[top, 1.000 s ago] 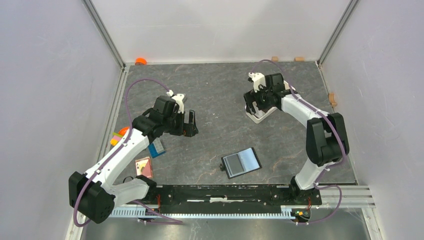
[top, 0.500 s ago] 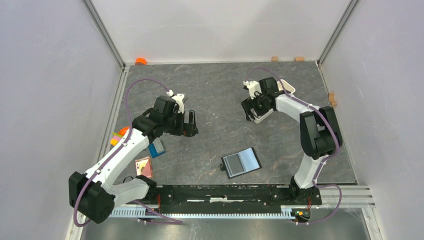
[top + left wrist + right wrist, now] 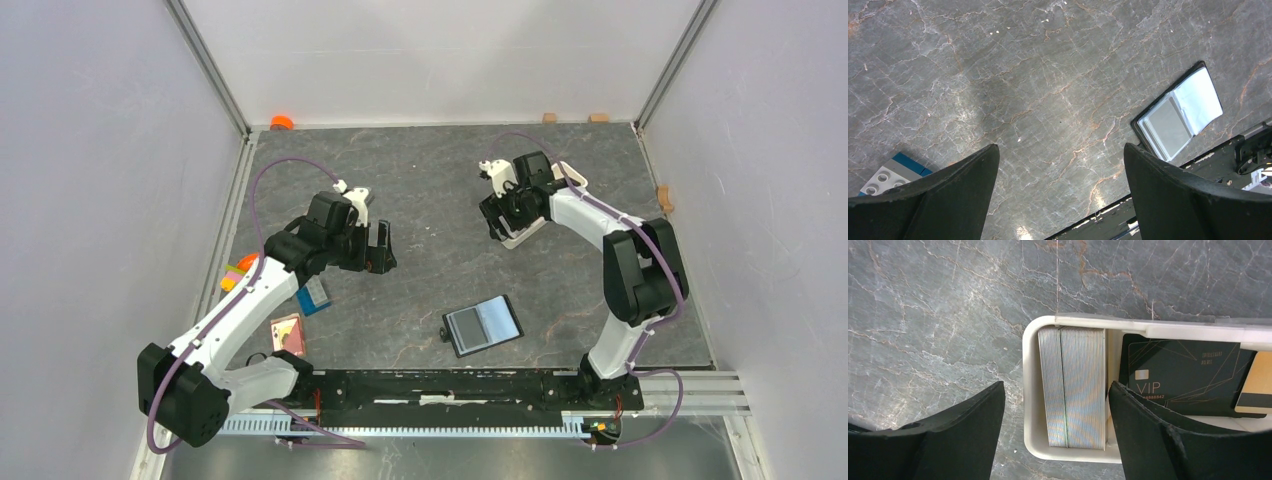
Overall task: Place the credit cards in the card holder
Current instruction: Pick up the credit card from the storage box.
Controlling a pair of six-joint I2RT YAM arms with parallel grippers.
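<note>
The credit cards lie in a long white tray (image 3: 1034,390): a stack of cards standing on edge (image 3: 1073,385), a black VIP card (image 3: 1183,372) and a tan-orange card (image 3: 1255,390). My right gripper (image 3: 1055,385) hangs open over the tray's end, one finger outside the wall, the other over the black card, the stack between them untouched. In the top view this gripper (image 3: 498,216) sits over the tray (image 3: 522,237). The card holder (image 3: 482,325) lies open near the front edge, also seen from the left wrist (image 3: 1180,117). My left gripper (image 3: 1060,150) is open over bare table.
A blue ridged block (image 3: 313,296) and a pink card (image 3: 285,332) lie beside the left arm. Orange bits (image 3: 238,272) sit at the left edge. Small wooden blocks (image 3: 664,197) line the right and back edges. A black rail (image 3: 450,385) runs along the front.
My right gripper has shifted slightly toward the front, and its jaws have narrowed a little. The left arm has not moved.
</note>
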